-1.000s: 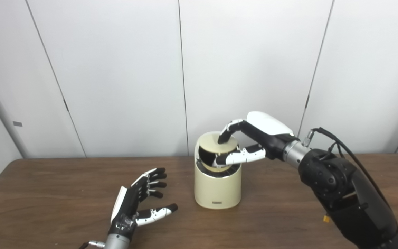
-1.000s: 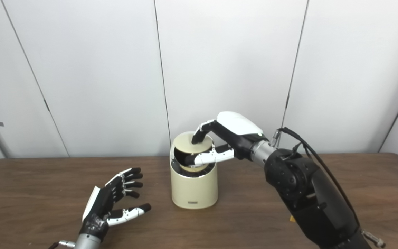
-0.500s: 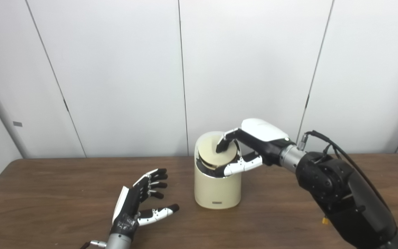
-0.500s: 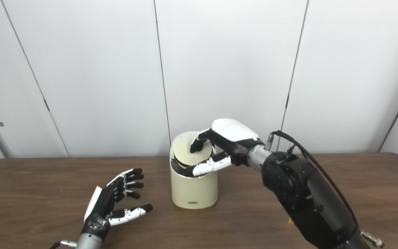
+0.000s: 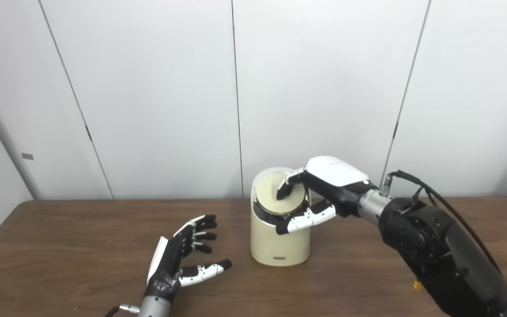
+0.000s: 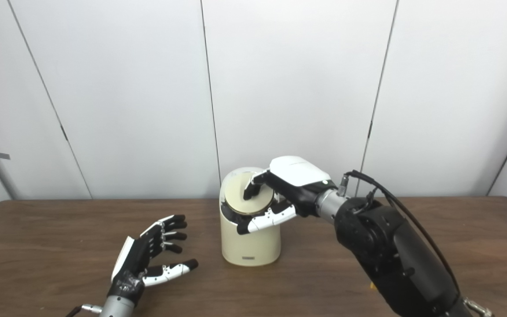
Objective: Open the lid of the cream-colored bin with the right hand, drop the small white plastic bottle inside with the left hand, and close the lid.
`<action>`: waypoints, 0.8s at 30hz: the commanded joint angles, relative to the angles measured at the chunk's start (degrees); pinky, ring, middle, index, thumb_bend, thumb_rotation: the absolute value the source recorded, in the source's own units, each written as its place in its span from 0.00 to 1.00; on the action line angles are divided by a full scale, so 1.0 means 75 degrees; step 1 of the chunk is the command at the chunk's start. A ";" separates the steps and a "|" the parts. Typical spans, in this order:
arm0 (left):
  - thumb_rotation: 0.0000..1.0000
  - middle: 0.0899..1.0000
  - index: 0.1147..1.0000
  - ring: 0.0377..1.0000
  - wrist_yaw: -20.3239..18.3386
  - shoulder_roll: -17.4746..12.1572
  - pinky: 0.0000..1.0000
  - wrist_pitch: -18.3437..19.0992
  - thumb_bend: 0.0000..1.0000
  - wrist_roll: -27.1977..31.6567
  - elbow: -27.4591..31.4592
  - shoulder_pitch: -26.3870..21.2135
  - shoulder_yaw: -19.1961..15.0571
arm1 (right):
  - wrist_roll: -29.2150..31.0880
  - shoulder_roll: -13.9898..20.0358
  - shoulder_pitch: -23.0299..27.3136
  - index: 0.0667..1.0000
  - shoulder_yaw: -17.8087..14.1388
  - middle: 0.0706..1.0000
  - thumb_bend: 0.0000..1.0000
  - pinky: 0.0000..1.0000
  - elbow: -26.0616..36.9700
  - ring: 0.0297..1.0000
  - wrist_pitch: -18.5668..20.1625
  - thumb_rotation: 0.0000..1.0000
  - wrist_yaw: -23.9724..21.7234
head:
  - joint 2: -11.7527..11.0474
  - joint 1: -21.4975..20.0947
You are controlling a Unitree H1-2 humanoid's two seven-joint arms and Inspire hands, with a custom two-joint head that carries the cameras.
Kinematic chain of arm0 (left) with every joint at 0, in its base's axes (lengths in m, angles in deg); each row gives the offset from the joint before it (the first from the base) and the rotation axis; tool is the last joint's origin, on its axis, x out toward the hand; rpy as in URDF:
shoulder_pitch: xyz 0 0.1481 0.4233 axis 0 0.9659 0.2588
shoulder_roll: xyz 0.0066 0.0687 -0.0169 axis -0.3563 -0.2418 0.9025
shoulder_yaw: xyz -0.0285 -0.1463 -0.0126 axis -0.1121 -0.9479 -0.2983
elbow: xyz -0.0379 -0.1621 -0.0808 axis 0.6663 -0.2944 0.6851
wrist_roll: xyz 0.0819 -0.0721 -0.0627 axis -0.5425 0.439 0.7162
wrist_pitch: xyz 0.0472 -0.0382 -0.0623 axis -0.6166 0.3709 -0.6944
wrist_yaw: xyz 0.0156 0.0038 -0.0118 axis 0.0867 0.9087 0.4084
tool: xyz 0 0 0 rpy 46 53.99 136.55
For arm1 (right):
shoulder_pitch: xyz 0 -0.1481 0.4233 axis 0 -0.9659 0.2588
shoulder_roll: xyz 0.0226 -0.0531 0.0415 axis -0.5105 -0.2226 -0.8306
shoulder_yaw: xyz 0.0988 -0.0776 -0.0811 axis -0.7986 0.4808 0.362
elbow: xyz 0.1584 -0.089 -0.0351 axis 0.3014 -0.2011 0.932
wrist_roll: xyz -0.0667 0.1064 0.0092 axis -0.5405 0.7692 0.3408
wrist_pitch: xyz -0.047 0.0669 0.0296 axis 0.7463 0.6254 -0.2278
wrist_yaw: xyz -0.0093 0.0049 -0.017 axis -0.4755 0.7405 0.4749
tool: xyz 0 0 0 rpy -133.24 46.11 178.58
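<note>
The cream-colored bin (image 5: 280,242) stands at the table's middle. Its round lid (image 5: 269,199) lies almost flat in the bin's top, with a thin dark gap at the front left. My right hand (image 5: 324,187) reaches over the bin from the right. Its fingertips (image 5: 283,192) rest on the lid, and its thumb lies across the outside of the bin's front wall, below the rim. My left hand (image 5: 178,259) is open and empty, just above the table left of the bin. No white bottle is in view.
The brown wooden table (image 5: 60,246) spreads to both sides, with white wall panels (image 5: 148,88) close behind it. A small yellow object (image 5: 417,285) lies on the table beside my right arm.
My right hand has lowered the lid from tilted up to nearly flat in the bin's top. Its thumb has slid from under the lid to the bin's outer wall. The left hand stayed put.
</note>
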 commanded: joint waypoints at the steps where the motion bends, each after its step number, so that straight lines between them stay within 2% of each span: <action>1: 0.01 0.76 0.78 0.70 0.0066 0.0001 0.59 -0.0128 0.75 -0.0028 0.0312 -0.0267 -0.0030 | -0.0152 0.0129 0.0184 0.65 0.0075 0.68 0.72 0.90 0.0141 0.85 -0.0293 0.79 0.0000 | 0.0007 0.0002; 8: 0.00 0.76 0.78 0.69 0.0066 0.0036 0.58 -0.0056 0.76 0.0006 0.0370 -0.0250 -0.0048 | -0.0368 0.0104 0.0099 0.65 0.0114 0.68 0.72 0.91 0.0069 0.84 -0.0596 0.75 0.0023 | 0.0100 0.0026; 14: 0.00 0.76 0.78 0.70 0.0040 0.0036 0.59 -0.0068 0.75 0.0052 0.0414 -0.0228 -0.0053 | -0.0392 0.0127 0.0046 0.65 0.0141 0.68 0.74 0.91 -0.0058 0.84 -0.0808 0.80 -0.0004 | 0.0162 0.0049; 21: 0.00 0.76 0.78 0.70 0.0051 0.0040 0.58 -0.0031 0.75 0.0012 0.0466 -0.0203 -0.0046 | -0.0920 0.0296 0.0119 0.67 0.0521 0.69 0.74 0.90 -0.0153 0.84 -0.1025 0.88 -0.0287 | 0.0192 0.0049; 24: 0.01 0.75 0.77 0.69 0.0070 0.0050 0.57 0.0018 0.75 -0.0018 0.0508 -0.0197 -0.0045 | -0.1115 0.0347 0.0162 0.69 0.0687 0.70 0.74 0.93 -0.0177 0.85 -0.1071 0.89 -0.0442 | 0.0225 0.0066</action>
